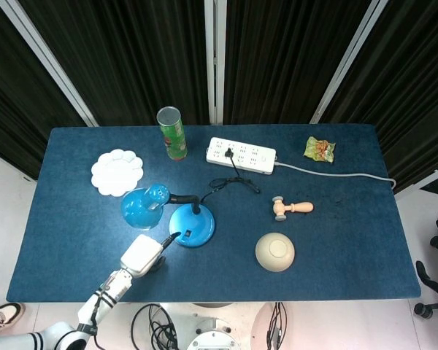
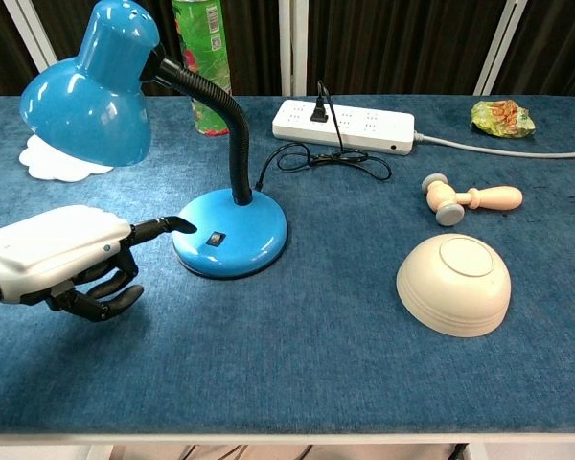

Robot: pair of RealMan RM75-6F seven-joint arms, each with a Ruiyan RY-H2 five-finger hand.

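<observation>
Head view: green canister (image 1: 172,133) upright at table's (image 1: 336,248) 11 o'clock, contents not visible; cream bowl (image 1: 275,251) upside down at 5 o'clock. Blue desk lamp (image 1: 168,212) near centre, shade bent to 9 o'clock, cord to power strip (image 1: 241,154). Left hand (image 1: 147,252) at 7 o'clock of the lamp base.

Chest view: left hand (image 2: 67,259) points one finger (image 2: 163,227) over the base rim, others curled, holding nothing. Right hand outside this view, at the head view's right edge.

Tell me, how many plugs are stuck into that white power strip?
1: a black plug sits in the power strip near its left end, its cord curling toward the blue lamp. The other sockets look empty.
</observation>
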